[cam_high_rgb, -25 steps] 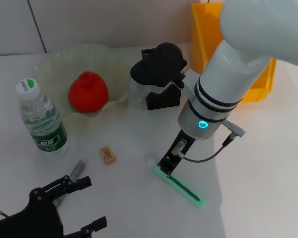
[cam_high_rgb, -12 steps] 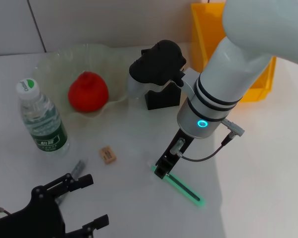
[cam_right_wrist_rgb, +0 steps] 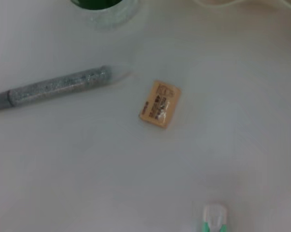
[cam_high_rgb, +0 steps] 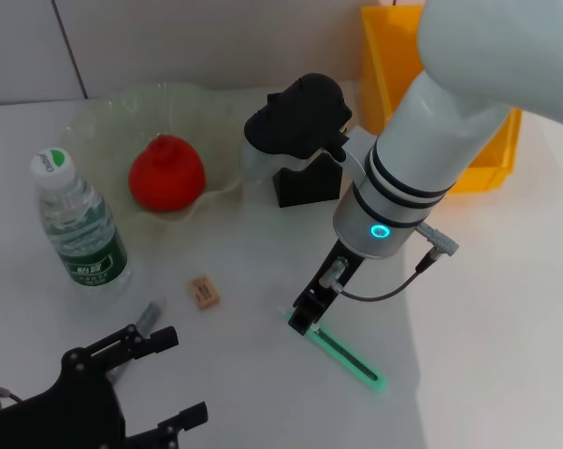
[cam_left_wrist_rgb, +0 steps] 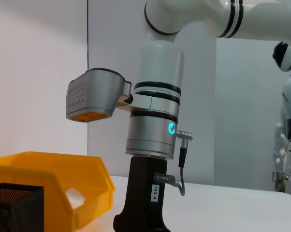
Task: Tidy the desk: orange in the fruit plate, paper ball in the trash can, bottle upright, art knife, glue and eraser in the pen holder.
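Note:
The orange [cam_high_rgb: 166,173] lies in the clear fruit plate [cam_high_rgb: 104,117]. To its left the bottle [cam_high_rgb: 79,224] stands upright. On the table lie the tan eraser [cam_high_rgb: 204,292] [cam_right_wrist_rgb: 159,104], the grey glue stick [cam_high_rgb: 149,318] [cam_right_wrist_rgb: 53,87] and the green art knife [cam_high_rgb: 342,354], whose white end [cam_right_wrist_rgb: 214,217] shows in the right wrist view. My right gripper [cam_high_rgb: 305,313] hangs right over that end of the knife. The black mesh pen holder [cam_high_rgb: 310,187] is half hidden behind my right wrist. My left gripper [cam_high_rgb: 155,383] rests open at the front left. A paper ball shows in the yellow bin.
A yellow bin [cam_high_rgb: 492,159] [cam_left_wrist_rgb: 53,188] stands at the back right, beside the pen holder [cam_left_wrist_rgb: 15,208]. My right arm [cam_left_wrist_rgb: 155,121] fills the left wrist view. The bottle's base [cam_right_wrist_rgb: 104,7] is just beyond the glue.
My right gripper has shifted slightly left toward the art knife's near end. The left gripper has not moved.

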